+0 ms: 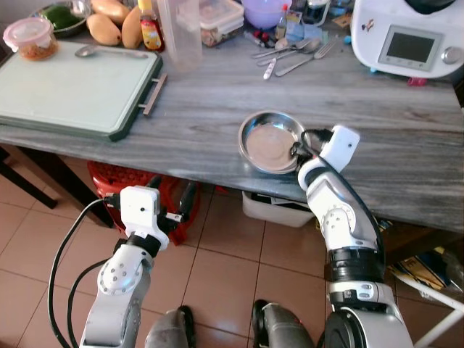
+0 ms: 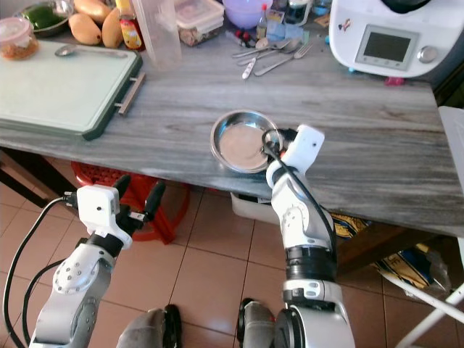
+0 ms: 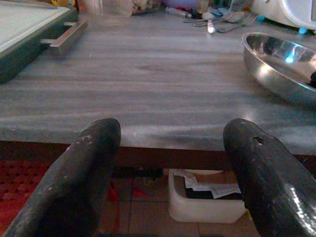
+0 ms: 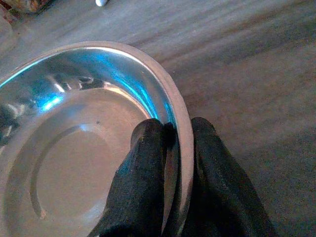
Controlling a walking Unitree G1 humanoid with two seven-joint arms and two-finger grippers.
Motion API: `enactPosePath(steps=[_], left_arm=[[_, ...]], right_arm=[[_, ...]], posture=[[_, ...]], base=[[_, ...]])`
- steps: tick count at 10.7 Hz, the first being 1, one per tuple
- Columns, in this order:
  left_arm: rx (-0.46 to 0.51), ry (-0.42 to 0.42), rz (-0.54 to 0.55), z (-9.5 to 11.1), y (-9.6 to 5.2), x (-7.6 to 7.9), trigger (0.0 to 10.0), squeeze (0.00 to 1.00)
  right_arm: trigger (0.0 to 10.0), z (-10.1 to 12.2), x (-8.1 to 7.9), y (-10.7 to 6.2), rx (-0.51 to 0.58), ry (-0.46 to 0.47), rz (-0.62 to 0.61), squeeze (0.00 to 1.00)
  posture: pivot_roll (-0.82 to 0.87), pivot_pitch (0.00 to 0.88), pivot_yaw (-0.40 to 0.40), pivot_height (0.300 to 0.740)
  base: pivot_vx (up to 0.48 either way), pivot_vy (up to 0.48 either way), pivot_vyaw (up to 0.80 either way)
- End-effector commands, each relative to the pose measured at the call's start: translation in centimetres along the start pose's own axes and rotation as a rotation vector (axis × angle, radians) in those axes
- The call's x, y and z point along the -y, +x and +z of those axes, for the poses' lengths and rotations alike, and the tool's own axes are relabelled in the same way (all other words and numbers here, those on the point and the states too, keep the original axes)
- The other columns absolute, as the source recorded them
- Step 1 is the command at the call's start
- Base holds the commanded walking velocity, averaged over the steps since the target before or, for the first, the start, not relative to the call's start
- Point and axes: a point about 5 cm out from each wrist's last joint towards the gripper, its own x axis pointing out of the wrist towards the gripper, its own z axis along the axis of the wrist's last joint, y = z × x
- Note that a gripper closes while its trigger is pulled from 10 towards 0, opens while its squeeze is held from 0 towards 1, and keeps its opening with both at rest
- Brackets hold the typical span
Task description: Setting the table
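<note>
Silver arms fill the lower part of the head views. Left pincer hangs in front of the tabletop edge, over the tiled floor, fingers spread apart, nothing between them. Right pincer sits at the near-right rim of the steel plate, closed on that rim. Plate is held tilted over the grey wood-grain tabletop, close to its front edge. Further back: green cutting board with a spoon on it, lidded container at its corner, mangoes, sauce bottle, clear plastic jug, loose cutlery, white kitchen appliance at right. Red stool and a white tub stand under the tabletop.

Left wrist view: two black fingers wide apart, empty, level with the tabletop's front edge; plate seen to one side, white tub beneath.

Right wrist view: black fingers pinch the plate's rim, one inside the dish and one outside, both touching metal. Plate interior is bare and reflective; it is held tilted over the tabletop.
</note>
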Motion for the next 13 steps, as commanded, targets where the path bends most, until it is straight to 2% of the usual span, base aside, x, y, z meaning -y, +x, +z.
enactPosePath(steps=[1, 2, 3, 5, 8, 10, 12, 13], left_arm=[[0.001, 0.011, -0.014, 0.2, -0.1, 0.2, 10.0, 0.00], [0.000, 0.014, -0.009, 0.2, -0.1, 0.2, 10.0, 0.00], [-0.005, 0.032, 0.045, 0.1, 0.1, -0.4, 10.0, 0.00], [-0.004, 0.033, 0.048, 0.1, 0.2, -0.5, 10.0, 0.00], [-0.007, 0.048, 0.072, 0.1, 0.3, -0.7, 10.0, 0.00], [-0.010, 0.087, 0.130, 0.1, 0.3, -1.4, 10.0, 0.00], [-0.001, 0.085, 0.131, 0.2, 0.7, -1.2, 10.0, 0.00], [-0.001, 0.085, 0.139, 0.2, 0.7, -1.1, 10.0, 0.00]], right_arm=[[10.0, -2.3, 1.3, -0.1, -0.115, 0.013, -0.057, 1.00], [10.0, -2.4, 1.2, -0.2, -0.118, 0.016, -0.054, 1.00], [10.0, -2.0, 1.1, -0.5, -0.090, -0.024, -0.038, 1.00], [10.0, -0.8, 0.8, -0.6, -0.017, -0.059, -0.006, 1.00], [10.0, -1.7, 0.4, -0.8, -0.057, -0.067, 0.024, 1.00], [10.0, -1.4, 0.6, -1.1, -0.024, -0.155, 0.049, 1.00], [10.0, -0.5, 0.4, -1.8, 0.099, -0.259, 0.083, 1.00], [10.0, -0.5, 0.1, -1.9, 0.125, -0.276, 0.100, 1.00]], posture=[[-0.01, 0.204, -0.004, 0.740], [-0.01, 0.204, -0.004, 0.740], [-0.01, 0.204, -0.004, 0.740], [-0.02, 0.204, -0.005, 0.740], [-0.02, 0.204, -0.006, 0.740], [-0.02, 0.203, -0.006, 0.740], [-0.03, 0.204, -0.006, 0.740], [-0.03, 0.205, -0.004, 0.740]], base=[[0.000, 0.000, 0.00], [0.000, 0.000, 0.00], [0.000, 0.000, 0.00], [0.000, 0.000, 0.00], [0.000, 0.000, 0.00], [0.000, 0.000, 0.00], [0.000, 0.000, 0.00], [0.000, 0.000, 0.00]])
